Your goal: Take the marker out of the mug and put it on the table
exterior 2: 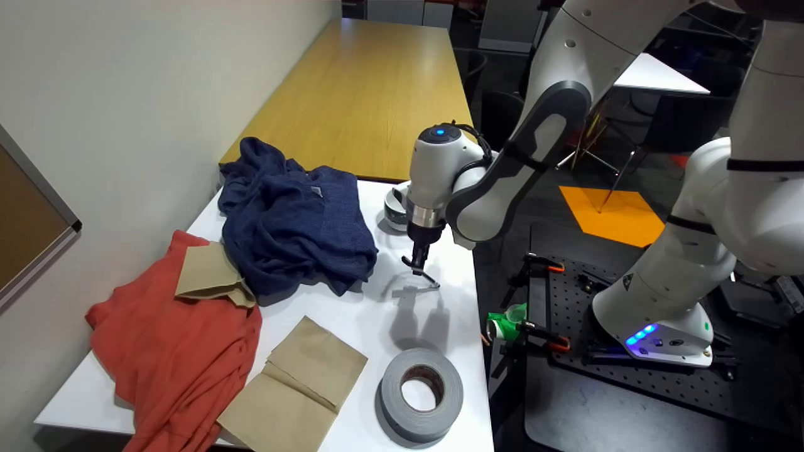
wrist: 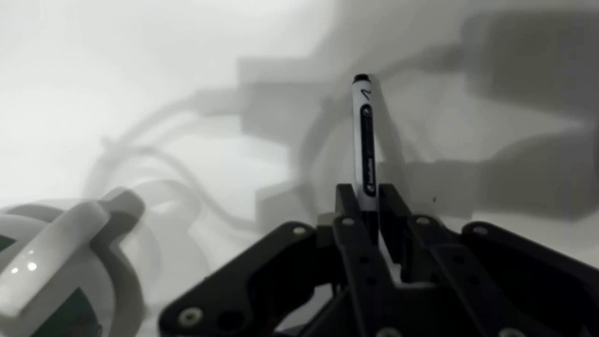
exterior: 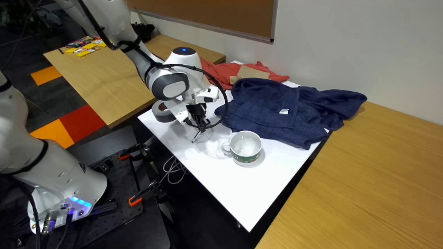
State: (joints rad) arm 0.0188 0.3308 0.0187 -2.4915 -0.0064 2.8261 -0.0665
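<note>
The mug (exterior: 246, 158) stands upright on the white table (exterior: 249, 197), its inside bare in an exterior view. It is partly hidden behind the arm in an exterior view (exterior 2: 396, 216), and its handle and side show at the lower left of the wrist view (wrist: 89, 276). My gripper (wrist: 366, 189) is shut on the marker (wrist: 365, 135), a white pen with black ends. The gripper is low over the table, beside the mug, in both exterior views (exterior: 202, 128) (exterior 2: 418, 267). The marker is tilted; its lower tip (exterior 2: 433, 282) is at or just above the table surface.
A dark blue cloth (exterior: 277, 110) and a red cloth (exterior 2: 182, 351) lie along the wall side. Brown paper pieces (exterior 2: 295, 389) and a grey tape roll (exterior 2: 396, 411) lie on the table. A wooden table (exterior: 373, 180) adjoins it.
</note>
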